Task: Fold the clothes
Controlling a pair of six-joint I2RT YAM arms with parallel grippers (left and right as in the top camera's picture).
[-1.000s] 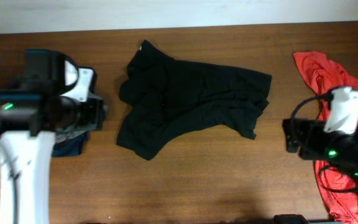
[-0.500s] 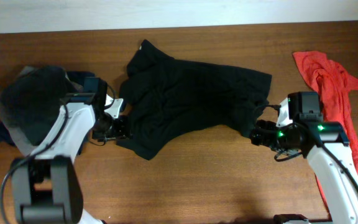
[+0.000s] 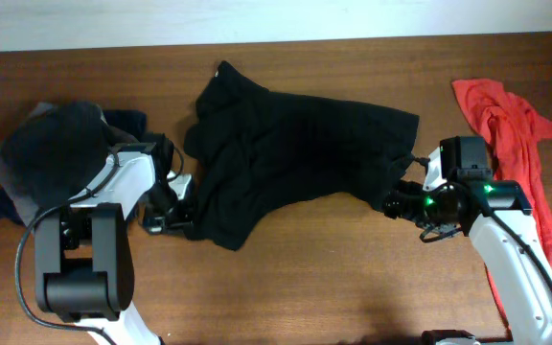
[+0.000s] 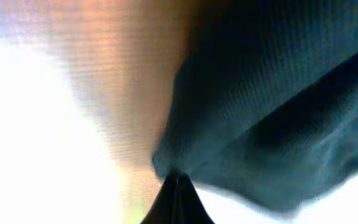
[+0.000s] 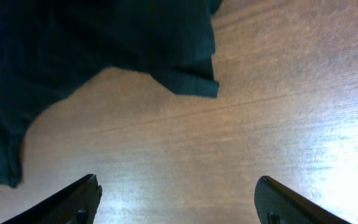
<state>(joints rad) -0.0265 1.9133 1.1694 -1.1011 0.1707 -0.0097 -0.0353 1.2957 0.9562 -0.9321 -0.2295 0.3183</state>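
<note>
**Two corners of the black shirt lined up for a pull**

The wooden counter (image 3: 333,287) carries the black shirt (image 3: 295,153) at its middle, rumpled and skewed. A red garment (image 3: 506,125) lies right of the shirt and a dark pile (image 3: 46,158) lies left. My left pincer (image 3: 175,216) is closed, seemingly on the shirt's lower-left hem. My right pincer (image 3: 394,203) gapes wide by its lower-right corner, likely to stretch it flat.
</note>
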